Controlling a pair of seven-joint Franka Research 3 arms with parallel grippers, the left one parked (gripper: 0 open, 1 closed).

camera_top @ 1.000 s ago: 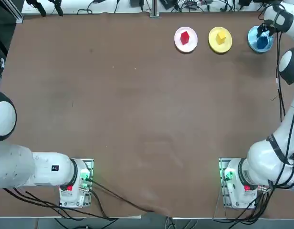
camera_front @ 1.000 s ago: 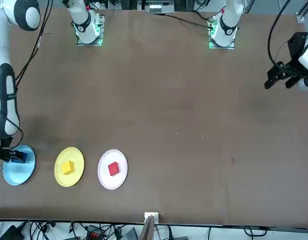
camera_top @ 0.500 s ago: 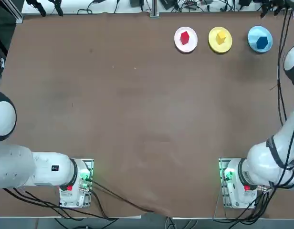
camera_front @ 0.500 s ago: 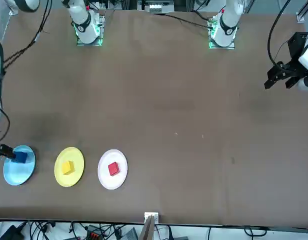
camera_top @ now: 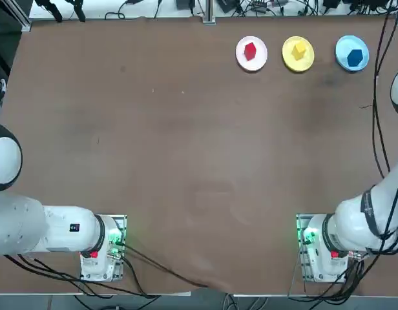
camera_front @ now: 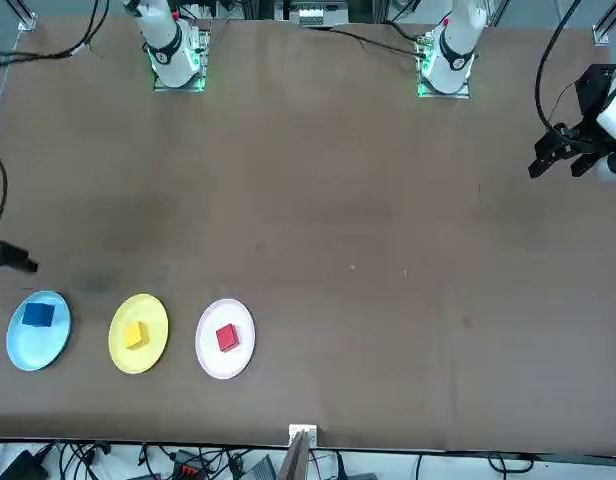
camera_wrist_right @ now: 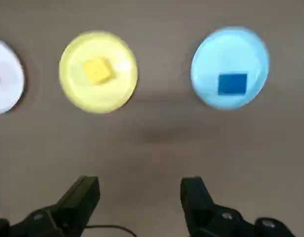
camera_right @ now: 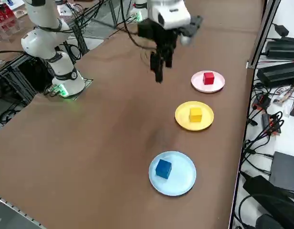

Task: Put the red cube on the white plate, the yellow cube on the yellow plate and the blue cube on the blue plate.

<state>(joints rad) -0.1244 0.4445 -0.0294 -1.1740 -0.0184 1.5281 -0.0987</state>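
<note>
The red cube [camera_top: 250,50] rests on the white plate [camera_top: 242,60]. The yellow cube [camera_top: 298,50] lies on the yellow plate [camera_top: 289,60], and the blue cube [camera_top: 355,56] sits on the blue plate [camera_top: 343,48]. All three plates stand in a row at the table's far right. In the right side view my right gripper [camera_right: 160,72] hangs high above the table, on the robot's side of the plates. The wrist view looks down on the blue cube [camera_wrist_right: 232,83] and yellow cube [camera_wrist_right: 97,70] beyond the open, empty gripper [camera_wrist_right: 139,197].
Cables and power supplies [camera_right: 280,71] lie along the table's far edge, just beyond the plates. The brown tabletop [camera_top: 186,142] stretches bare between the plates and the arm bases [camera_top: 322,248].
My right gripper has lifted off the blue cube and risen away from the blue plate. It has left the top view. The blue cube stays on its plate.
</note>
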